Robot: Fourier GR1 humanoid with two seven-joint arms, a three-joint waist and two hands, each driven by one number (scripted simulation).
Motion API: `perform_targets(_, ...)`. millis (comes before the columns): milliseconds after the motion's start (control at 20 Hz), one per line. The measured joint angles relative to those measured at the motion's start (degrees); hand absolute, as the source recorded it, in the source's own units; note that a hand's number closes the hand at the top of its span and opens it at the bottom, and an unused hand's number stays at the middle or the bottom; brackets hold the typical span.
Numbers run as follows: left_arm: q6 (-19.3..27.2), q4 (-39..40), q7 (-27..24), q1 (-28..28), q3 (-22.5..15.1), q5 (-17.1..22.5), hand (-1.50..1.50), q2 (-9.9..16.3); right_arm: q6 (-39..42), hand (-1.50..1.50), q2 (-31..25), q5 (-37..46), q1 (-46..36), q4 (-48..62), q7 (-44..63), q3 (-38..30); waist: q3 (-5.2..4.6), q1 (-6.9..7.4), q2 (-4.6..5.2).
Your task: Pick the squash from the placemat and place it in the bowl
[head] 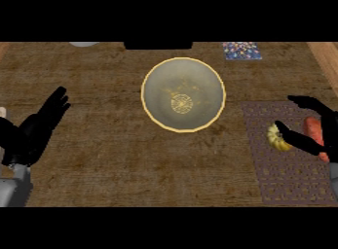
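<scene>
Both hands are being held open: right hand (334, 138) fingers are being spread around the squash (278, 138) on the placemat (290, 182), nothing grasped; left hand (33, 130) is resting.

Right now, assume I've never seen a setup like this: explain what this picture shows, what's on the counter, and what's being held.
The single picture looks steeply down from a humanoid robot's head onto a brown counter. Its two black hands come in from below. The left hand rests open at the left, holding nothing. The right hand is over a patterned placemat, fingers open around a yellow squash with an orange-red item beside it; nothing looks gripped yet. A large bowl sits mid-counter. A small colourful square lies at the far edge.
</scene>
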Motion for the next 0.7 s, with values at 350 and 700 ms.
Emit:
perform_targets(350,-1.6,-1.3,3.7,-1.8,0.5,1.8,0.00,0.2,-13.0,-1.50,4.1,23.3,4.0,-4.0,5.5,9.2,0.26,0.72,-0.31)
perform_targets(700,-2.2,-1.2,5.6,-3.2,0.7,2.1,0.00,0.4,-1.8,-1.50,6.1,44.9,0.1,-7.6,29.8,13.7,0.10,0.88,-0.51)
